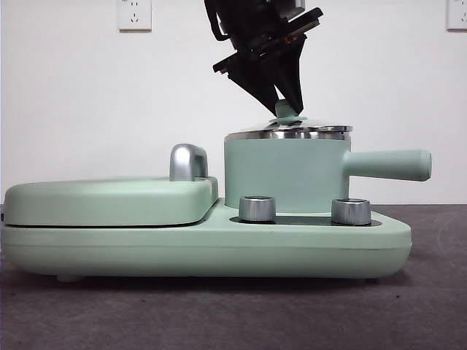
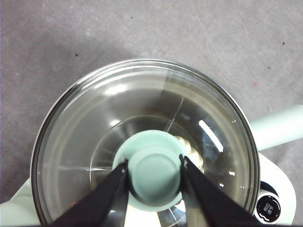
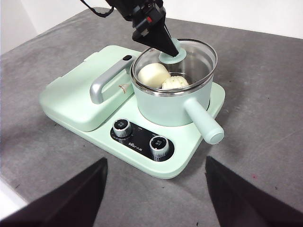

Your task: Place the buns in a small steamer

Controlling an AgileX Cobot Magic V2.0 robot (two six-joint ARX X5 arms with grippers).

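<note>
Plenty of bare grey desk (image 3: 265, 85) all round the mint-green cooker base (image 3: 189, 165), so lots of open room on every side. Sitting on the base's right half: the small steamer (image 1: 284, 175), steel rim up top, straight side handle (image 1: 387, 165) poking out sideways past the base edge. Left gripper (image 2: 154, 172) down from above, jaws clamped either side of the green knob (image 2: 154, 170) on the glass lid (image 2: 142, 118). Lid sitting level on the rim in the front view, no side lifted. Both buns already down inside the pot: smooth bun (image 3: 153, 74) against the wall nearest the griddle, ridged bun (image 3: 175, 82) just beside it, touching or near enough. Both peeking out under the knob in the left wrist view. Right next to the pot, the flat griddle lid (image 1: 109, 200) with its chrome handle (image 1: 187, 162) standing up close to the pot wall, tightest spot around. Two steel dials (image 1: 257, 208) low at the front of the base. Right gripper (image 3: 154, 198) hanging well back over the desk, jaws spread wide, holding nothing.
</note>
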